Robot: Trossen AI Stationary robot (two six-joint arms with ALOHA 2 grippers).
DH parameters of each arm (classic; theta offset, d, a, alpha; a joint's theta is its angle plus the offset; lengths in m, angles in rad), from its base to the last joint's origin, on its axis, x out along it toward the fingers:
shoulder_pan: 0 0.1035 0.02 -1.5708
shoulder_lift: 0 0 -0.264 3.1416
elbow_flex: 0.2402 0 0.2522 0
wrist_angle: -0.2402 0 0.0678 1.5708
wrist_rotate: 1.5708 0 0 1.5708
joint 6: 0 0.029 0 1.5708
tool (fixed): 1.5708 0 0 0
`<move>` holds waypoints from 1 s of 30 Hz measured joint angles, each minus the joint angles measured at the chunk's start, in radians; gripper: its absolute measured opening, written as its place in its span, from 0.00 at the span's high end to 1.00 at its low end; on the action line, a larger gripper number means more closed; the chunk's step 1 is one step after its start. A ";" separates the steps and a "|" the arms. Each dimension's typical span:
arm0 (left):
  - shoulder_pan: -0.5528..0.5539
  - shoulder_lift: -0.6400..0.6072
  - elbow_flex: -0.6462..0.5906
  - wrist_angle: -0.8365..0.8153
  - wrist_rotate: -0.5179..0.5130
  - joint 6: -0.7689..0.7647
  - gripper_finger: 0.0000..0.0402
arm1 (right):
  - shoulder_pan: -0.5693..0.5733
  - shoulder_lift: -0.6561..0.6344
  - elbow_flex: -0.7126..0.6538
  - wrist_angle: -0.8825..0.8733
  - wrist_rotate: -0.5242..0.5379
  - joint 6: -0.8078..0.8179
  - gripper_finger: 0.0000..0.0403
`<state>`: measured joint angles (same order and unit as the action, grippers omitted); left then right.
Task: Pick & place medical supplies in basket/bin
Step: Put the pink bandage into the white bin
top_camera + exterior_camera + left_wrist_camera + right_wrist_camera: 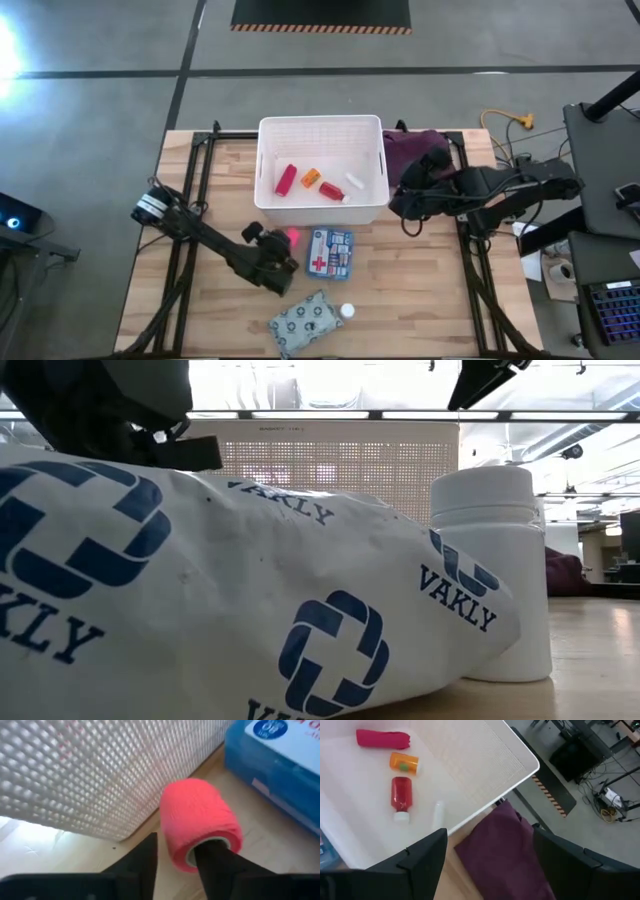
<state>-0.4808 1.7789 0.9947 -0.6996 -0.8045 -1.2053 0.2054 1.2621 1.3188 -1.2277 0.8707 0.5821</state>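
Left gripper (177,855) straddles a pink bandage roll (200,820) at the basket's (372,205) 7 o'clock corner, fingers narrowing on its wall; whether the grip is firm yet is hard to judge. Step: grasping. Next: lift over the rim. Right gripper (487,852) waits spread at 3 o'clock.

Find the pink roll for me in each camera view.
High: pink roll at the left gripper, just outside the basket's near wall.
Low: not in it.
Left wrist: centre, between the fingers.
Right wrist: not in it.
Shared landmark: the basket.
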 joint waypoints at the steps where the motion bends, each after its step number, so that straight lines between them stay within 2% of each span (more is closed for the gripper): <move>1: 0.000 -0.002 0.000 0.005 -0.007 0.000 0.76 | 0.000 0.002 0.000 0.002 0.000 0.000 0.29; 9: 0.000 -0.058 0.000 0.019 -0.017 0.020 0.97 | -0.001 0.001 0.013 0.008 0.024 0.001 0.32; 18: -0.005 -0.174 -0.001 0.023 -0.011 0.026 0.98 | -0.001 0.001 0.013 0.008 0.024 0.002 0.33; 22: -0.045 -0.325 0.006 0.023 0.005 0.042 0.98 | -0.001 0.001 0.013 0.007 0.029 -0.001 0.34; 24: -0.064 -0.425 0.022 0.041 0.046 0.089 0.98 | -0.001 0.001 0.013 0.007 0.041 -0.002 0.34; 27: -0.081 -0.588 0.044 0.151 0.073 0.167 0.98 | -0.001 -0.002 0.013 0.009 0.049 -0.002 0.35; 30: -0.082 -0.731 0.073 0.280 -0.005 0.300 0.98 | -0.001 -0.008 0.013 0.012 0.049 -0.001 0.37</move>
<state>-0.5626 1.0479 1.0673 -0.4199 -0.8091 -0.9052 0.2047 1.2544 1.3315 -1.2155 0.9199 0.5807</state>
